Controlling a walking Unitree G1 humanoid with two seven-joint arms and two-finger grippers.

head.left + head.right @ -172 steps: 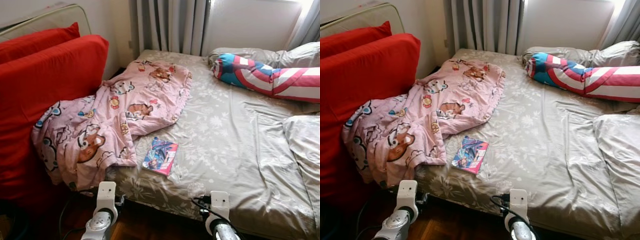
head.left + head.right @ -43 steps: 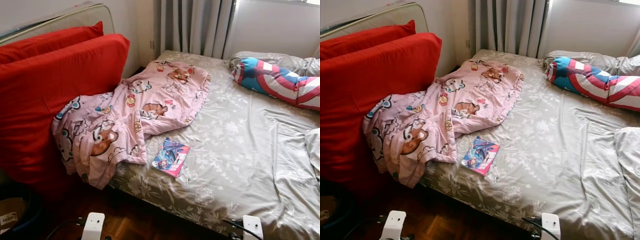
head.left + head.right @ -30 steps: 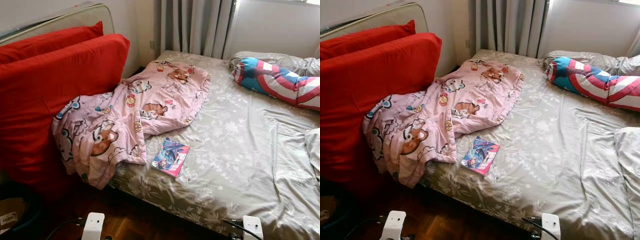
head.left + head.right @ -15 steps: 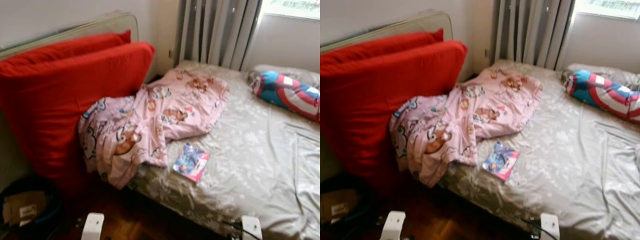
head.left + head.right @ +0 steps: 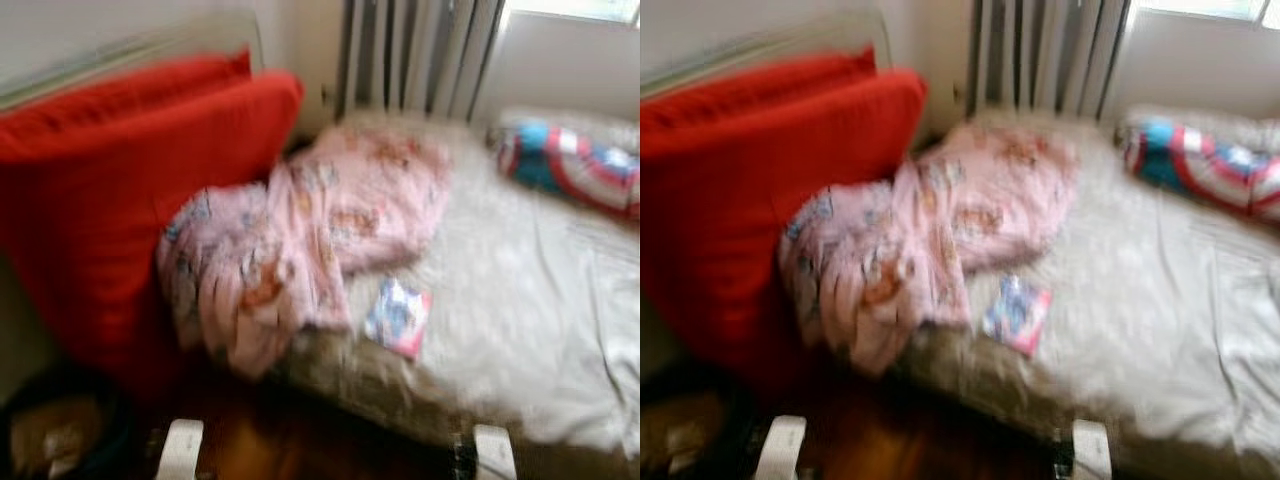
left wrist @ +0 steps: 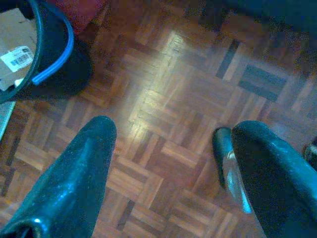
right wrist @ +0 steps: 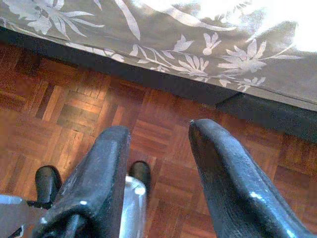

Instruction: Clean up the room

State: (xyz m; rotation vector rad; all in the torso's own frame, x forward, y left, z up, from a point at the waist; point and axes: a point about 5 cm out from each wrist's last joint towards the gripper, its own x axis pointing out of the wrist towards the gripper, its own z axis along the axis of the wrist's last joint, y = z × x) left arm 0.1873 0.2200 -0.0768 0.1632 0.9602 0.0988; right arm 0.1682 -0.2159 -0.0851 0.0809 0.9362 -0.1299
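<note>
Pink blanket (image 5: pixel 300 240) lies crumpled on bed (image 5: pixel 520 320), small book (image 5: pixel 399 317) beside it; head views blurred. Left gripper (image 6: pixel 163 163) and right gripper (image 7: pixel 158 148) hang spread, empty, above parquet floor (image 6: pixel 168 89).

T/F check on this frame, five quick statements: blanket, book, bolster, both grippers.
1. The pink blanket hangs off the bed edge against the red cushions. True.
2. The small book lies on the floor. False: it lies on the bed sheet, just beside the blanket.
3. The left gripper is shut on a cloth. False: its fingers are apart and empty, over parquet floor near a dark bucket.
4. The striped bolster lies at the far side of the bed near the window. True.
5. The right gripper holds the book. False: it is open and empty, over the floor by the bed's edge.
</note>
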